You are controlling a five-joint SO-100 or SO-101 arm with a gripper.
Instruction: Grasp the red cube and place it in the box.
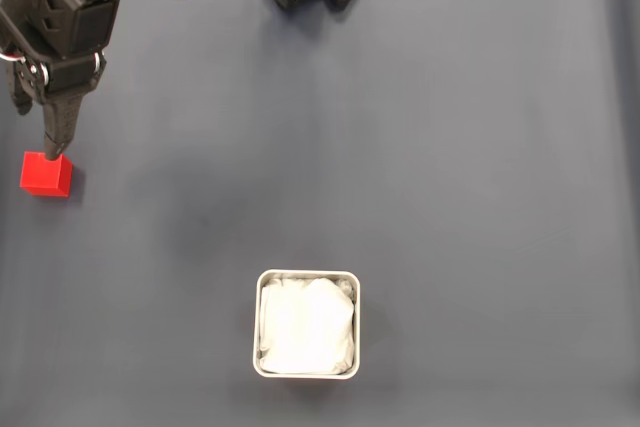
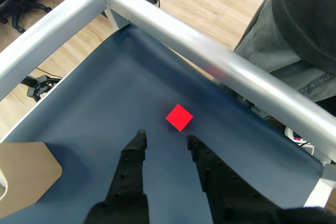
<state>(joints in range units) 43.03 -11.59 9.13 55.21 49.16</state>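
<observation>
Table [image 1: 430, 147]: dark blue-grey mat, seen from above in the fixed view; silver rail along its edges in the wrist view.
Arm: black, entering at the top left corner of the table in the fixed view, with red and white wires looping off it.
Box [image 1: 259, 327]: white, square, rounded corners, lined with crumpled white paper; near the middle of the table's bottom edge in the fixed view, well apart from the arm.
Claw [image 2: 165, 141]: two black fingers parted, nothing between them, pointing down at the table.
Red cube [image 1: 46, 174]: against the left edge of the table in the fixed view, right at the claw's tip.
Cube from claw: in the wrist view, red cube [image 2: 179, 117] just ahead of the fingertips, a little toward the right finger, not yet between them; one corner turned toward the claw.
Judged next move: short reach forward, perhaps a slight turn to meet flat faces, before closing.
</observation>
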